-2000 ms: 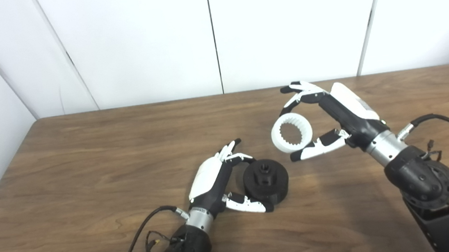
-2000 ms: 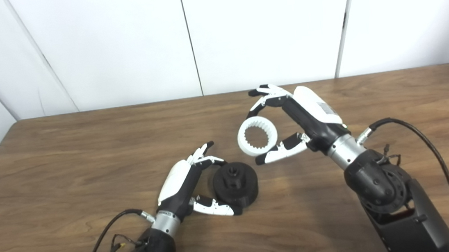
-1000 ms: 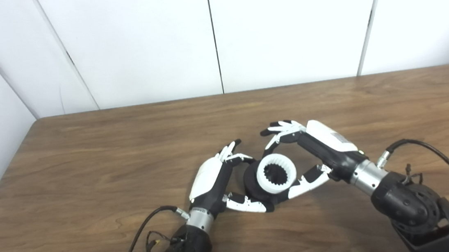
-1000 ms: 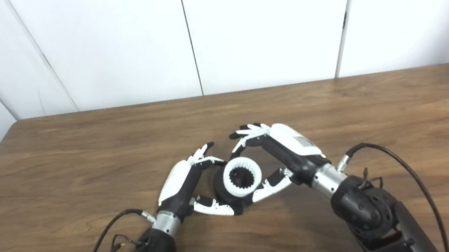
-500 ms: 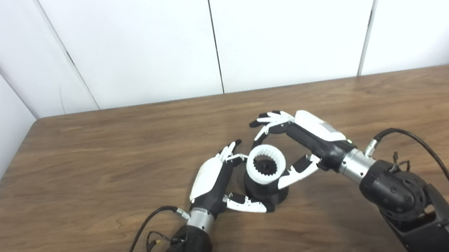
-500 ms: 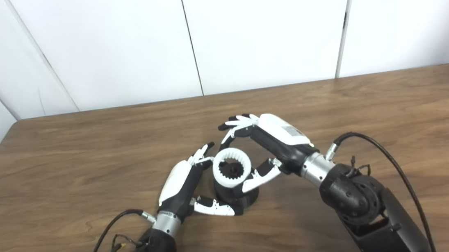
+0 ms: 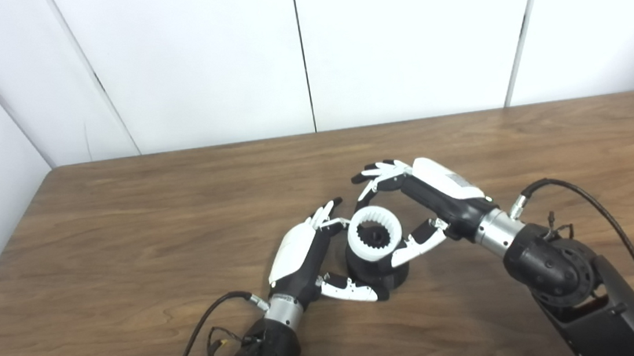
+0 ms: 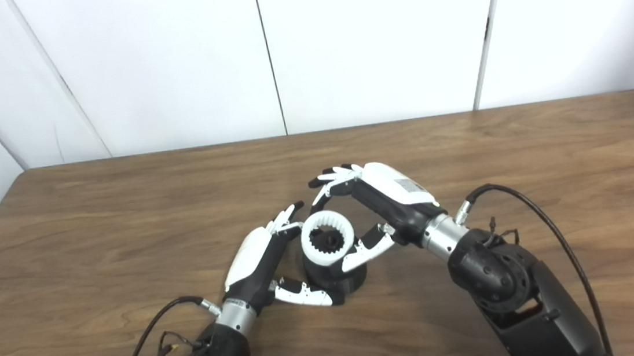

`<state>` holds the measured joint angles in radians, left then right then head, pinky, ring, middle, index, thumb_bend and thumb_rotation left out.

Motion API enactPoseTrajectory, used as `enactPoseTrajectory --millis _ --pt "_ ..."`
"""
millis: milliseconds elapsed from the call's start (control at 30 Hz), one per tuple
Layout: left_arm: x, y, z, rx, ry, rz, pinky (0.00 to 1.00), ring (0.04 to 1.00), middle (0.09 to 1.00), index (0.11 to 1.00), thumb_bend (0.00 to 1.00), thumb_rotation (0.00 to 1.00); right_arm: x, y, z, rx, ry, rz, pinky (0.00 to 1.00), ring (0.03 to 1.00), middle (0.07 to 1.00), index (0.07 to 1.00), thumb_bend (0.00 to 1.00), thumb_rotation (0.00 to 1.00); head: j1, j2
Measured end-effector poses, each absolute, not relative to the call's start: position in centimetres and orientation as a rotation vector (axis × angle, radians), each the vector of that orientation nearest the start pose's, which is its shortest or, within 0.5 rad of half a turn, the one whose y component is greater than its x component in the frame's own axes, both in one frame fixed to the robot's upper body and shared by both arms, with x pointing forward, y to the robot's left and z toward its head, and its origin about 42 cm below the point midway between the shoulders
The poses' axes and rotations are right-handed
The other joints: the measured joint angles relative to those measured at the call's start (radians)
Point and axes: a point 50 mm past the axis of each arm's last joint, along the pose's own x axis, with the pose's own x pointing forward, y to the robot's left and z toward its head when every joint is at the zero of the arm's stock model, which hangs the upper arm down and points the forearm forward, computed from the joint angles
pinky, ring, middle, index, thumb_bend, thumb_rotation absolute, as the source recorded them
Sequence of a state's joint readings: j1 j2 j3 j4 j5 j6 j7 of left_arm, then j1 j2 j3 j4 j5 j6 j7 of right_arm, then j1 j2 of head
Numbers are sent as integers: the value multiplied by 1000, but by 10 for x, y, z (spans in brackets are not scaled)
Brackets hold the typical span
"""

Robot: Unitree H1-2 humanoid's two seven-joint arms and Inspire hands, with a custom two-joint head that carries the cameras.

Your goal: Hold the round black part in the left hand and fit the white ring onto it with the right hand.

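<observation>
My left hand (image 7: 302,261) cups the round black part (image 7: 377,271) from its left side: my fingers (image 7: 326,215) curl round its far-left edge and my thumb (image 7: 346,289) lies along its near side, so the part is gripped between them as it sits on the wooden tabletop (image 7: 124,231), a little right of the middle and toward the near edge. The part is a squat, matte black drum with a flat top and a raised hub at its centre; only its lower wall and the dark hub show, since the ring covers the rest.

My right hand (image 7: 412,203) pinches the white ring (image 7: 375,236), with my thumb (image 7: 416,244) pressed on its near-right rim and my fingers (image 7: 377,173) arched over its far side. I cannot tell whether those fingertips touch the rim or stand just off it. The ring is a thick, smooth white band whose inner face is cut with a row of small teeth all the way round. It lies directly over the top of the black part, tipped slightly, with the black hub visible through its opening. I cannot tell whether it is seated down or only resting on top.

A black cable (image 7: 586,198) loops from my right wrist, and another cable (image 7: 193,341) trails from my left wrist toward the near edge.
</observation>
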<state>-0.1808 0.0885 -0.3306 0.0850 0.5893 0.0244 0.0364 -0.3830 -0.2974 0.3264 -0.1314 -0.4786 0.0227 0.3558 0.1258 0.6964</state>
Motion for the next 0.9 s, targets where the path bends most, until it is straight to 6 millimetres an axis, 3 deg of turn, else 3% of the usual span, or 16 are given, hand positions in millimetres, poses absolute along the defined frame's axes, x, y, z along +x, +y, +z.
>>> enactPoseTrajectory --millis 900 --pt "324 139 117 713 -166 -285 1000 1000 1000 607 969 274 371 -169 217 -981 -391 629 1000 940 856 480 520 146 0 11"
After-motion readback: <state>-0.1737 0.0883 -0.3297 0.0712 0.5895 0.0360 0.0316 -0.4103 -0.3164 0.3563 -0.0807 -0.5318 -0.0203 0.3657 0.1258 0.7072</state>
